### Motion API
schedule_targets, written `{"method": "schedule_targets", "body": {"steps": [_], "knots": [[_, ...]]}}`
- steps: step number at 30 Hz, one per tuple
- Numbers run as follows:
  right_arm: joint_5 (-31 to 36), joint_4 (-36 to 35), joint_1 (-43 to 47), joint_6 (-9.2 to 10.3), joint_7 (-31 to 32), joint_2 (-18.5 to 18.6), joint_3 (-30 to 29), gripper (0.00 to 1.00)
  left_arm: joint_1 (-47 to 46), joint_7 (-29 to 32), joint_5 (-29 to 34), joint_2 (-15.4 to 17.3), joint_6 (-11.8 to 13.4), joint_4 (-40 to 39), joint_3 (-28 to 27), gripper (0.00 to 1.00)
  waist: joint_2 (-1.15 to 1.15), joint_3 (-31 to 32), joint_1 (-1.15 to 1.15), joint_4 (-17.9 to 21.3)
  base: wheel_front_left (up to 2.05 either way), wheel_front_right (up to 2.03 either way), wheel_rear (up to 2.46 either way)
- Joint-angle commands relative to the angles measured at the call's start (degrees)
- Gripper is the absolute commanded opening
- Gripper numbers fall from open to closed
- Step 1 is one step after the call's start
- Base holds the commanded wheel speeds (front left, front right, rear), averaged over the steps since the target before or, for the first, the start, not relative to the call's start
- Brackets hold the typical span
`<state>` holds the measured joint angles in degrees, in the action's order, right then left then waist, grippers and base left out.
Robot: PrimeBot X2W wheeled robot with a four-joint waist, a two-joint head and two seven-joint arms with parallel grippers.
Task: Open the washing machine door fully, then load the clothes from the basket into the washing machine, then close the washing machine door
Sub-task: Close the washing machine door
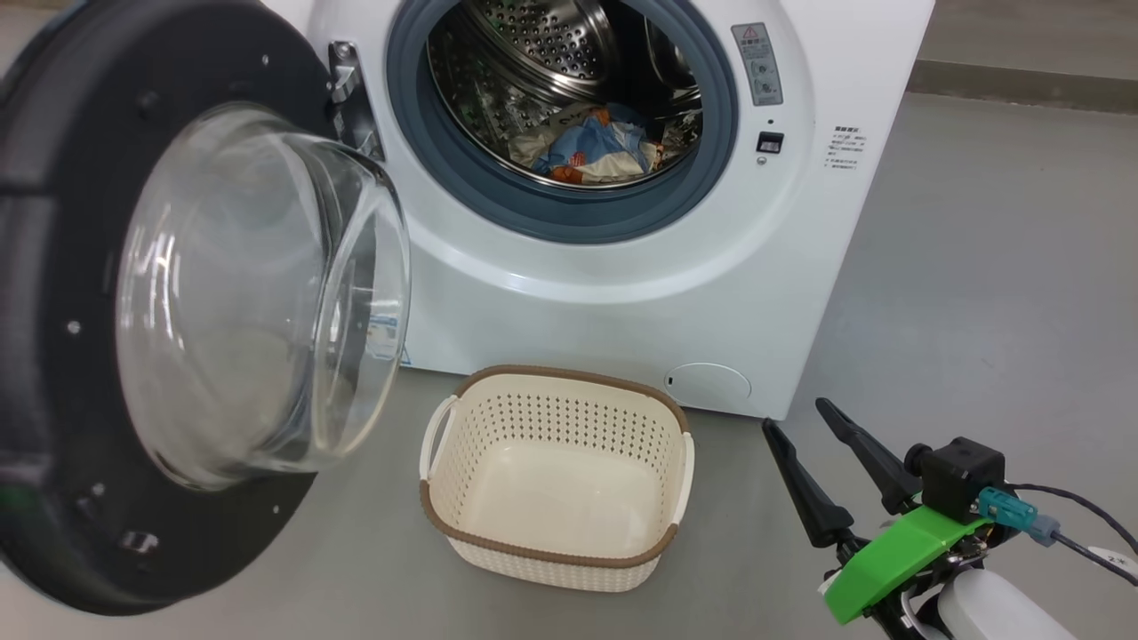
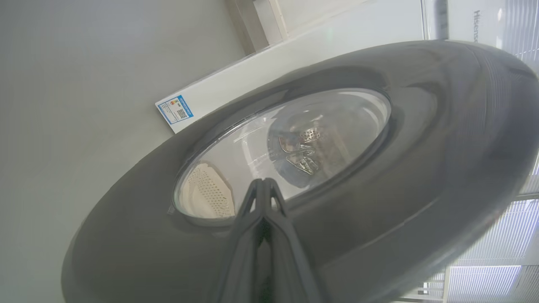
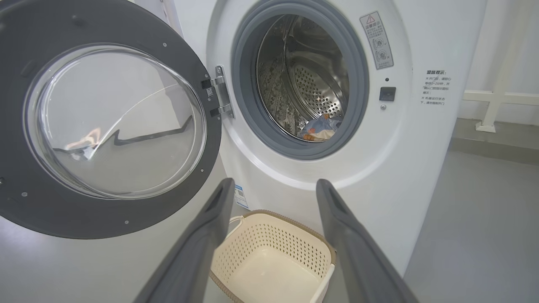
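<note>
Washing machine [image 1: 622, 293]: white, standing on the grey floor [image 1: 978, 267], its mouth uncovered and the steel drum [image 1: 533, 53] in plain sight.
Door [image 1: 53, 311]: swung wide on its hinge [image 1: 347, 89] to the left of the mouth, with the glass bowl bulging out above the left side of the basket.
Clothes [image 1: 591, 147]: a crumpled heap at the bottom of the drum, blue with orange patches and a pale piece among them. They lie well apart from both pairs of jaws.
Basket [image 1: 569, 375]: on the floor just in front of the machine, below the mouth, its bare cream bottom showing.
Left jaws: clenched with nothing between them, the two dark fingers [image 2: 248, 235] pressed flat together. They are on the far side of the door, at its glossy outer face, with the tips pointing at the lower edge of the window. I cannot tell whether they touch it. The basket and the drum show through the glass beyond them.
Right jaws: released and spread wide, holding nothing. The fingers [image 1: 805, 493] hang low to the right of the basket, near the machine's lower right corner and the round cap [image 1: 709, 387], and point up toward the mouth. They are near the basket but not touching it.
Blue sticker [image 2: 175, 109]: low on the machine's front, beside the door's edge.
</note>
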<state>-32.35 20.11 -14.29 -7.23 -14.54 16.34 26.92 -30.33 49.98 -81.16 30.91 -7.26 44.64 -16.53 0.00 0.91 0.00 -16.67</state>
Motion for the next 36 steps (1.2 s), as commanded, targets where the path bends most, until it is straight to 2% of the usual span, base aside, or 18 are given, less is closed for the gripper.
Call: {"method": "schedule_targets", "body": {"steps": [1,9,21,36], "knots": [[-0.7,-1.3,0.61,-0.25,-0.46,0.05,0.28,1.0,0.23,1.74,-1.35,1.51,-0.23,-3.58,-0.64,0.0,0.0,-0.02,0.0,0.35,0.0,0.0,0.0],[-0.44,-1.67,0.68,-0.25,-0.46,-0.77,-0.84,1.0,5.73,5.86,-4.83,-1.58,-0.16,-13.15,-1.01,0.0,0.0,-0.97,0.0,2.66,0.0,0.0,0.0],[0.17,-1.97,1.15,-0.25,-0.46,-2.18,-2.54,1.0,10.53,9.91,-7.3,-4.29,3.32,-26.27,-0.27,0.0,0.0,-1.17,0.0,7.59,0.0,0.0,0.0],[0.47,-2.36,1.43,-0.25,-0.46,-3.09,-3.28,1.0,14.23,8.65,-6.94,-8.44,7.05,-37.29,0.85,0.0,0.0,-1.12,0.0,16.43,0.0,0.0,0.0]]}}
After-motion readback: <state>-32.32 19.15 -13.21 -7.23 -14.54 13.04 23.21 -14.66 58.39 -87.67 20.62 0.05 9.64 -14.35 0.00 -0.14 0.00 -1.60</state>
